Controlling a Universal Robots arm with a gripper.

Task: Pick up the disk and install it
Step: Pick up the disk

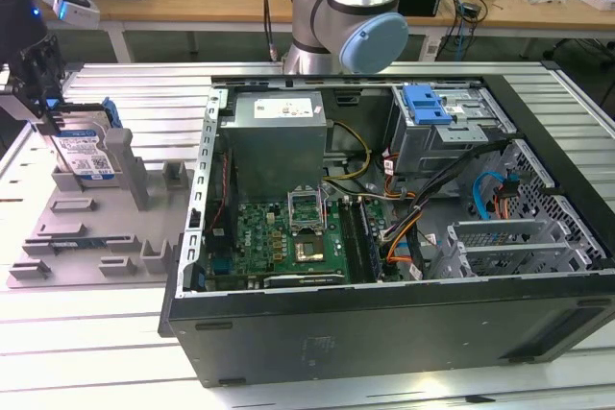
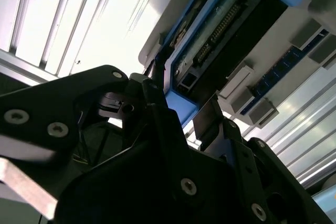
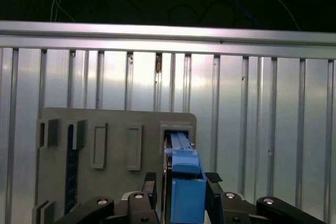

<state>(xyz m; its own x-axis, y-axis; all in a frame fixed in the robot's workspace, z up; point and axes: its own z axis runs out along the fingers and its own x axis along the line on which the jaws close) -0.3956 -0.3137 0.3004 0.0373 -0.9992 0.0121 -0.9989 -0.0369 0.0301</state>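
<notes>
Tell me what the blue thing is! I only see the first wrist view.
Observer: It's the disk; the exterior view shows a white-and-blue label on its face.
Operator: Is a computer near?
Observer: Yes, an open computer case lies at the exterior view's right of the grey holder.
Operator: What's the other camera got?
Observer: The second wrist view shows the disk's connector, with the gripper close by.

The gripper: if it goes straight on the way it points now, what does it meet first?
Most likely the disk: in the first wrist view the gripper points at its blue-framed edge, standing in the grey holder. Whether they touch I cannot tell.
</notes>
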